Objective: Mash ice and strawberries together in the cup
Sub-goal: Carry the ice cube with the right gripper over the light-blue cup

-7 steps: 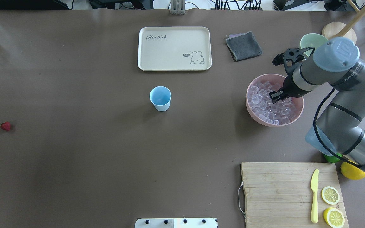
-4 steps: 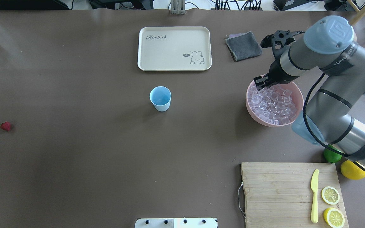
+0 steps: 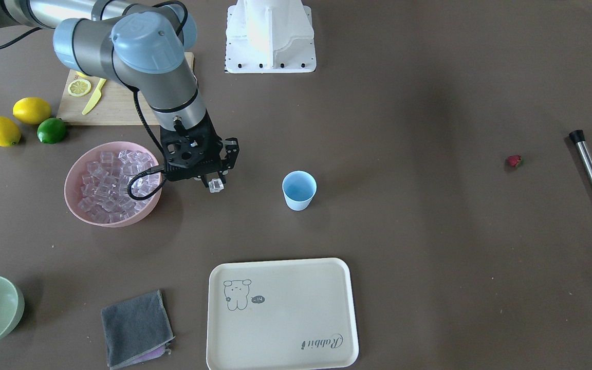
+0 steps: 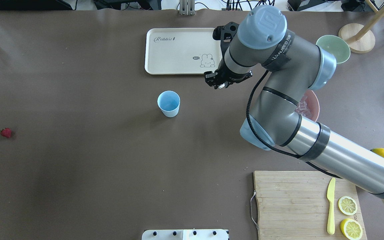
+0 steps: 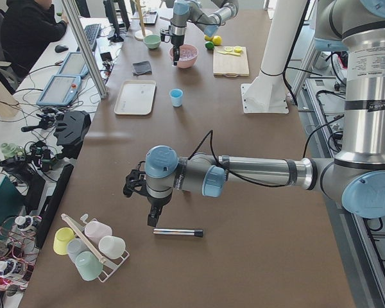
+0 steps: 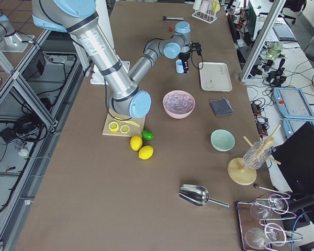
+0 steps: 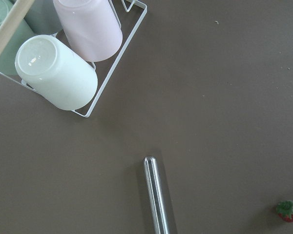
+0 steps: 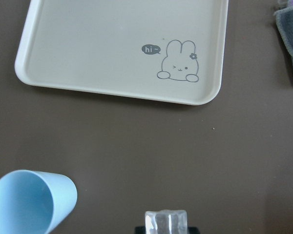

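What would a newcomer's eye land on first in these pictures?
The big grey arm stands out first. Its pincer grips one ice cube above the table, between the pink bowl and the cup. Far off on the table's other side lies a lone strawberry.

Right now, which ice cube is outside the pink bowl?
The ice cube in the right gripper, between pink bowl and cup; the other cubes lie in the bowl.

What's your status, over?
Right claw shut on one ice cube, short of the cup. Left claw by the steel rod, empty, open or shut unclear. Strawberry on table. Nothing between cube and cup.
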You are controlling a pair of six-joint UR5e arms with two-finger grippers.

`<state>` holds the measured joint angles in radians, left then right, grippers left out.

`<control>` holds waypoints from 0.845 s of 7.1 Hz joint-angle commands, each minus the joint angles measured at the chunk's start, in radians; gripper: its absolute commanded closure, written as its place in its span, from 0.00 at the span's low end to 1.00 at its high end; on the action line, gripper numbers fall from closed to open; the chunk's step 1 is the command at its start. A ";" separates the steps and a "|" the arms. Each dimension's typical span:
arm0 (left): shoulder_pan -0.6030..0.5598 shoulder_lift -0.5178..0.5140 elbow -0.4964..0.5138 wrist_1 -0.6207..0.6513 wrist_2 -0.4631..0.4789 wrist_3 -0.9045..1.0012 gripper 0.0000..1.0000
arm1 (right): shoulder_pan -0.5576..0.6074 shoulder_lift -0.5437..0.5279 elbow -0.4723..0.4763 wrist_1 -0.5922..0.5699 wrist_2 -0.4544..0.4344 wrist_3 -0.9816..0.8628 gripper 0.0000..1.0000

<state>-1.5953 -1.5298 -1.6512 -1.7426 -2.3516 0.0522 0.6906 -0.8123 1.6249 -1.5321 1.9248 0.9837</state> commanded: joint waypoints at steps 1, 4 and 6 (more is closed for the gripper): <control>0.000 -0.001 0.001 0.000 0.000 0.000 0.01 | -0.060 0.148 -0.185 0.111 -0.068 0.183 0.86; 0.002 -0.006 0.010 0.000 0.000 0.000 0.01 | -0.152 0.150 -0.203 0.190 -0.197 0.265 0.85; 0.002 -0.006 0.013 0.000 0.000 0.000 0.01 | -0.166 0.144 -0.203 0.198 -0.202 0.279 0.78</control>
<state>-1.5941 -1.5348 -1.6402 -1.7426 -2.3516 0.0522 0.5366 -0.6652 1.4234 -1.3399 1.7314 1.2528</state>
